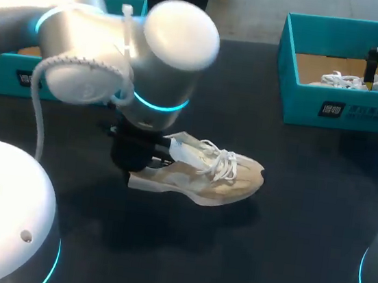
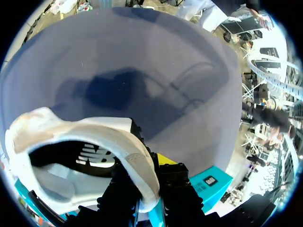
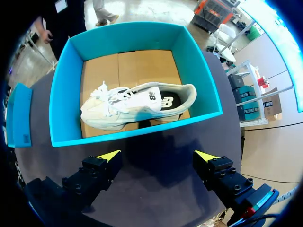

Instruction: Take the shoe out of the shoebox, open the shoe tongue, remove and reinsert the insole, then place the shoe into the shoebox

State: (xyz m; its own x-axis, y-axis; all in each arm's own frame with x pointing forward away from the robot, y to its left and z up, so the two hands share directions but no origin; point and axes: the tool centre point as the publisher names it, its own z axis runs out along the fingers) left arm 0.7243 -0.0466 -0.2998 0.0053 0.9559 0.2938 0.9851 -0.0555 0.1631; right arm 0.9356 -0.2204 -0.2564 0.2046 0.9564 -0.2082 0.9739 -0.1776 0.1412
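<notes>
Heel collar [image 2: 137,163] of the shoe [image 1: 205,174] is right up against the left wrist camera. My left pincer [image 2: 150,172] is clamped on it, one finger outside, the other seemingly inside the opening. The shoe hangs from it above the mid tabletop [image 1: 290,216], toe toward my right side, laces [image 1: 221,161] loose, clear of both boxes. So take-out looks done; I judge the tongue-opening step has not begun, with the left still carrying the shoe by the heel. The insole [image 2: 92,153] still seems to lie inside.

My right pincer [image 3: 157,156] is released, fingers spread wide, hovering over the right shoebox [image 3: 132,135], which holds a second shoe [image 3: 137,105], well apart from the work.

Next move, as I judge it: set the shoe down, then bring the right arm across to the tongue [image 1: 187,147], pinch it above the laces and pull it up and forward, keeping the heel grip firm so the shoe doesn't slide.
</notes>
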